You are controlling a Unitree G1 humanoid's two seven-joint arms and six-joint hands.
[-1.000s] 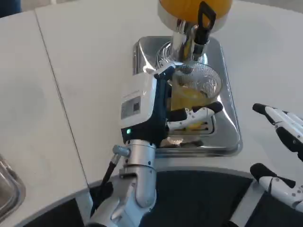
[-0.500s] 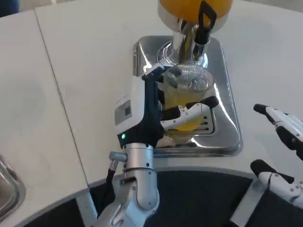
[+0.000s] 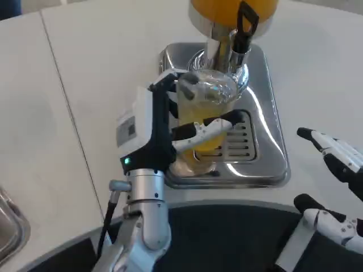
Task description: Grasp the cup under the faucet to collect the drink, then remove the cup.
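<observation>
The left hand (image 3: 170,127) holds the clear ribbed plastic cup (image 3: 203,116), its fingers (image 3: 207,129) wrapped across the front of the wall, and the cup, part full of yellow drink, is tilted a little and sits over the left edge of the shiny steel drip tray (image 3: 266,147), just left of and below the chrome faucet (image 3: 218,48) with its black lever (image 3: 245,25) under the orange drink dispenser (image 3: 232,8). The right hand (image 3: 334,181) is held in the air on the right side, well apart from the tray, fingers spread and holding nothing. The collecting looks finished and the carrying-off under way, so the main hazard is spilling: the cup leans, and a quick swing or a further tilt could slop drink over the rim onto the tray or the white desk. A soft plastic wall could also buckle under too tight a squeeze, pushing liquid up, while too loose a hold could let it slide. A pale label on the back of the left hand shows dark marks, too blurred to read; no brand is legible anywhere.
</observation>
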